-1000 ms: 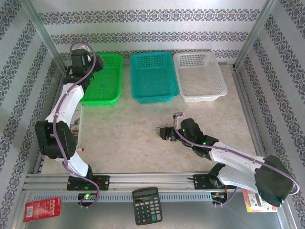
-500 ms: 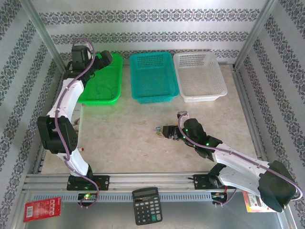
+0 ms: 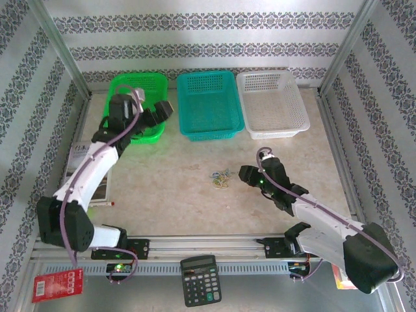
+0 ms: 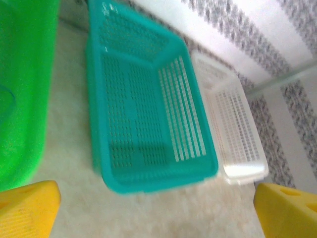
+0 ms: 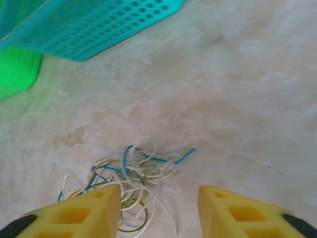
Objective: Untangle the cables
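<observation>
Cables (image 3: 221, 177) lie in a loose clump on the table (image 3: 162, 195), in front of the teal basket (image 3: 208, 104). The right gripper (image 3: 246, 174) is just beside the clump, on its right. The right wrist view adds colour lost from above: blue, white and yellow strands. Fingers (image 5: 84, 213) are spread with nothing pinched, and one tip overlaps the clump's edge. The left gripper (image 3: 164, 110) is at the teal basket's left side. Its wrist view shows yellow fingertips (image 4: 25, 208) wide apart and empty, with the basket ahead.

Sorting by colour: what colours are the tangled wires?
White, blue, yellow thin wire strands; right wrist view.
</observation>
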